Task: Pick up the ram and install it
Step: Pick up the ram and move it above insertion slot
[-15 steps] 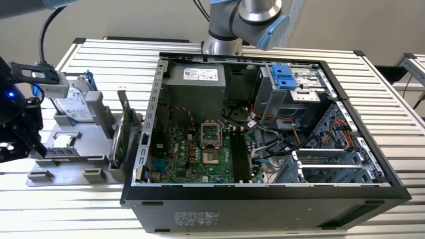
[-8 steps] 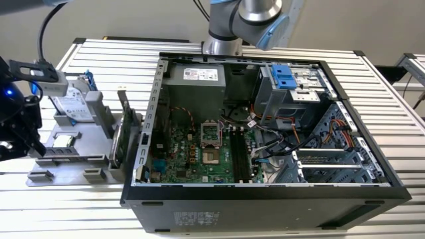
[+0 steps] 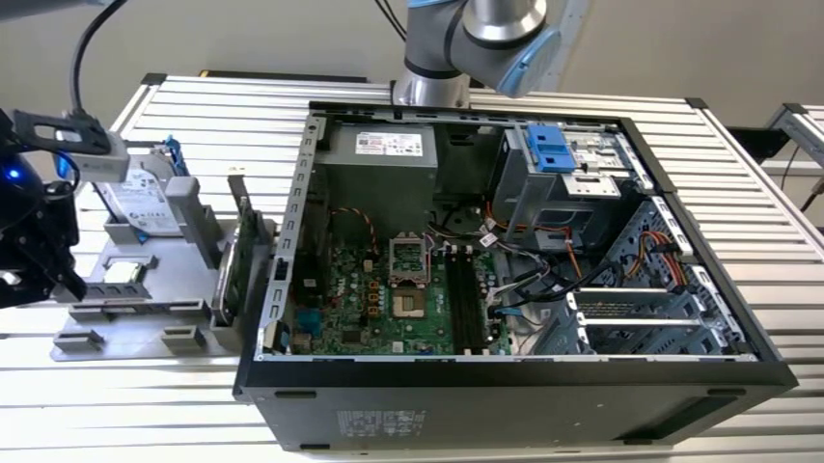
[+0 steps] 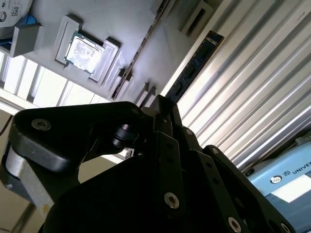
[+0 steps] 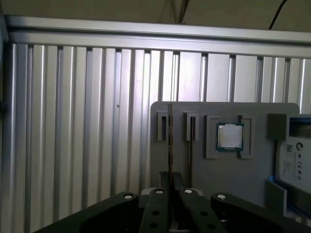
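Blue ram (image 4: 197, 63) (edge-on) seemingly in the hand (image 5: 170, 183), over grey tray (image 5: 252, 179).

Around me lies a ribbed metal table (image 3: 754, 169), brightly lit; behind it stands a plain pale wall (image 3: 258, 37), beige perhaps.

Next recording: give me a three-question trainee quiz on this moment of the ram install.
1. True or false: the motherboard inside the computer case lies exposed.
2. In the first wrist view, what sits in the square pocket of the grey tray? A) processor chip B) fan C) screwdriver
3. Fill in: in the second wrist view, the ram is ___ in colour.
Key: 1 true; 2 A; 3 blue.
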`<move>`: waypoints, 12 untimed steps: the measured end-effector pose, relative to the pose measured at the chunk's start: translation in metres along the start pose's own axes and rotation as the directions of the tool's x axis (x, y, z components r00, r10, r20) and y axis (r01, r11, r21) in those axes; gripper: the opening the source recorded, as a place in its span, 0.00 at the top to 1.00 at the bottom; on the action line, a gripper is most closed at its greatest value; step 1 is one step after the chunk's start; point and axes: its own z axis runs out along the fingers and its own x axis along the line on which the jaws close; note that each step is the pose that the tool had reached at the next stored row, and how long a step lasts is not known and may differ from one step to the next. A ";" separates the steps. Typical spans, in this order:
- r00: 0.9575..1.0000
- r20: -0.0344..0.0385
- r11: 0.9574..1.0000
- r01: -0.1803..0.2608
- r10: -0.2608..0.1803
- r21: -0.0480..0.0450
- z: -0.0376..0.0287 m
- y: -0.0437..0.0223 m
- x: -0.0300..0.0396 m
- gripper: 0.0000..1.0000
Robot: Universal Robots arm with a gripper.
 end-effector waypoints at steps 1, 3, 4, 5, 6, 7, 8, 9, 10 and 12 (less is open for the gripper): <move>1.000 0.000 1.000 0.000 0.000 0.000 -0.0006 0.0000 0.0000 1.00; 1.000 0.000 1.000 0.000 0.000 0.000 -0.0020 0.0001 0.0000 1.00; 1.000 0.000 1.000 0.000 0.000 0.000 -0.0026 0.0001 0.0000 1.00; 1.000 0.000 1.000 0.000 0.000 0.000 -0.0032 0.0001 -0.0001 1.00; 1.000 0.000 1.000 0.000 0.000 0.000 -0.0040 0.0001 -0.0001 1.00; 1.000 0.000 1.000 0.000 0.000 0.000 -0.0046 0.0002 -0.0001 1.00; 1.000 0.000 1.000 0.000 0.000 0.000 -0.0051 0.0002 -0.0001 1.00; 1.000 0.000 1.000 0.000 0.000 0.000 -0.0055 0.0002 -0.0001 1.00; 1.000 0.000 1.000 0.000 0.000 0.000 -0.0057 0.0002 -0.0001 1.00; 1.000 0.000 1.000 0.000 0.000 0.000 -0.0064 0.0002 -0.0001 1.00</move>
